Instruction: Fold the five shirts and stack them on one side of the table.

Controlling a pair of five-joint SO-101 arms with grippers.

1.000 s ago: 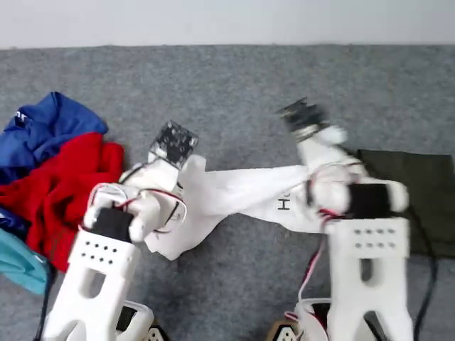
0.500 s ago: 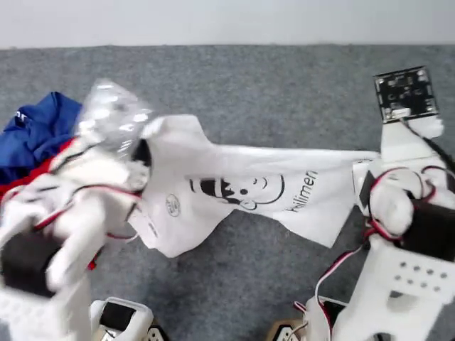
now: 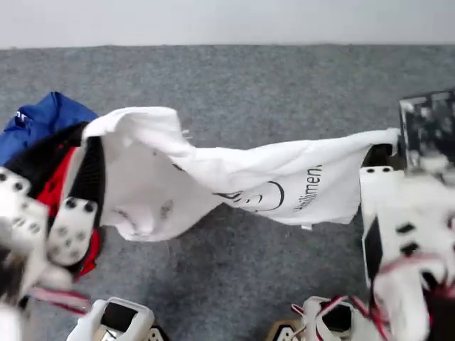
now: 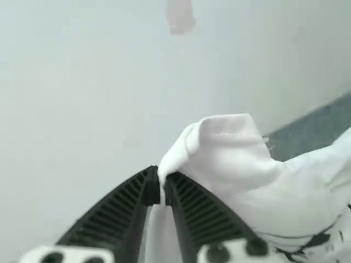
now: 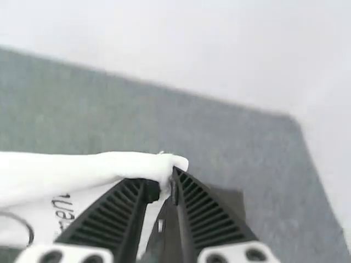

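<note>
Arms have swung apart, stretching the white shirt [image 3: 298,170] above the desk [image 3: 249,78]. Left tool [image 4: 162,183] and right tool [image 5: 166,189] each pinch an edge. Limp, light: grip corners.

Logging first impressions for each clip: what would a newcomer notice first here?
A white shirt hangs stretched above the grey table, across its middle. The left gripper pinches one end and the right gripper the other, both shut on the cloth. At the table's left edge lie a blue shirt and a red shirt, bunched.
</note>
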